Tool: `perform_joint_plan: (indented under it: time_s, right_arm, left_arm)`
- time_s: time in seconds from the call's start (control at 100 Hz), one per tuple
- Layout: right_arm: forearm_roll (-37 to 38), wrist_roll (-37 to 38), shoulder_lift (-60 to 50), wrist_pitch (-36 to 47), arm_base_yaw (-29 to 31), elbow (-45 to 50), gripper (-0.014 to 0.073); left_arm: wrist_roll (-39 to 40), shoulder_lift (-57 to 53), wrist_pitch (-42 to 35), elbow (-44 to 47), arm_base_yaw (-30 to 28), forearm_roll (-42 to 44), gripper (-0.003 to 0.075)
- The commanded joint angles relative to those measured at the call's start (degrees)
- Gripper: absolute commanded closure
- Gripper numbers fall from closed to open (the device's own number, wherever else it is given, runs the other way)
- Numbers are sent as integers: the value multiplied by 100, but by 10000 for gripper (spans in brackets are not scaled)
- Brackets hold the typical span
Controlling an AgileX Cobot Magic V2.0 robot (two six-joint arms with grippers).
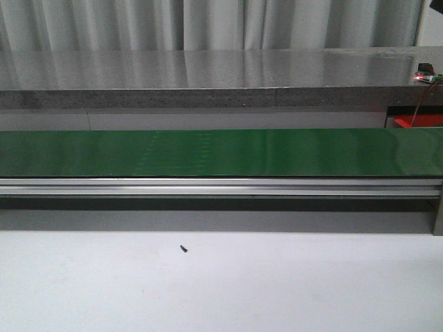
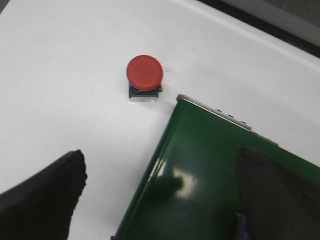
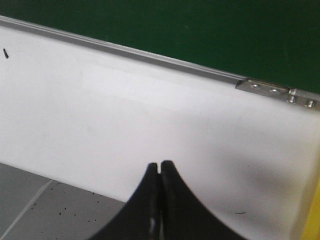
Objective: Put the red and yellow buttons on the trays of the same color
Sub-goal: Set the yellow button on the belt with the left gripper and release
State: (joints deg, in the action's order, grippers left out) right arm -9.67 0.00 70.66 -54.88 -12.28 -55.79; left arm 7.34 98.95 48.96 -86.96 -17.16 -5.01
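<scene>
Red button (image 2: 144, 73) on white table (image 2: 60, 90), unlabelled

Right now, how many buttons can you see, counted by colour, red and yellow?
Red buttons: 1, the red button on the white table beside the green belt.
Yellow buttons: 0 in view.
Total: 1.

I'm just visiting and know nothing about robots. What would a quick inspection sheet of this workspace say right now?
Surface: white table, green conveyor belt behind it.
Job's things: red button on the white surface beside the belt's corner; a yellow edge shows in the right wrist view, identity unclear; no tray clearly seen.
Clutter: small dark screw on the table.
Grippers: left gripper open, empty; right gripper shut, empty.
Cables: thin wires far right.
Surroundings: grey counter, curtain.
</scene>
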Motion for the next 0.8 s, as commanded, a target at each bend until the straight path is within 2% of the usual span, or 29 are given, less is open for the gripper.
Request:
perform_joint_plan:
  time_s: [0.0, 0.22, 0.53, 0.79]
  right_arm:
    - [-61, -30, -160, 120, 1, -136, 699]
    - [-61, -30, -160, 165, 1, -136, 699]
    - [-61, -30, -160, 165, 1, -136, 699]
    - [-61, -30, -160, 165, 1, -136, 699]
  left_arm:
    - [124, -20, -387, -190, -115, -269, 120]
    - [195, 480, -986, -190, -159, -732, 120]
    - [680, 1046, -1631, -190, -172, -742, 120]
    - [781, 1386, -2159, -190, -172, -891, 120]
